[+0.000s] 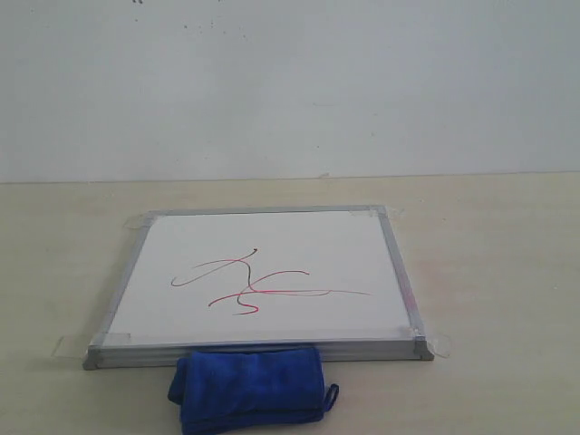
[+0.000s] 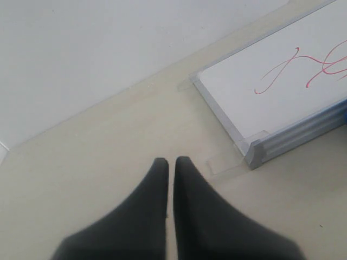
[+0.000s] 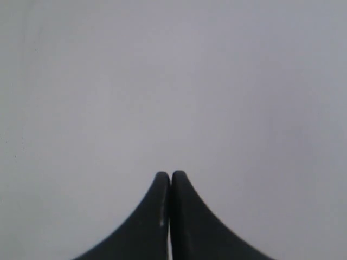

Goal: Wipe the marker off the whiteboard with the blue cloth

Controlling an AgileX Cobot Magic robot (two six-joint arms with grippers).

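Note:
The whiteboard point(image 1: 263, 281) lies flat on the beige table, silver-framed, with clear tape tabs at its corners. Red marker point(image 1: 258, 283) scribbles with a few darker strokes cross its middle. A folded blue cloth point(image 1: 249, 390) rests on the table against the board's near edge. Neither gripper shows in the exterior view. In the left wrist view my left gripper point(image 2: 171, 161) is shut and empty above bare table, short of the whiteboard point(image 2: 282, 81) corner, with part of the marker point(image 2: 303, 67) scribbles showing. My right gripper point(image 3: 171, 176) is shut and empty, facing a plain grey-white surface.
A white wall point(image 1: 290, 82) rises behind the table. Clear tape tabs point(image 2: 227, 160) stick out from the board's corners onto the table point(image 1: 498, 263). Bare tabletop lies to both sides of the board.

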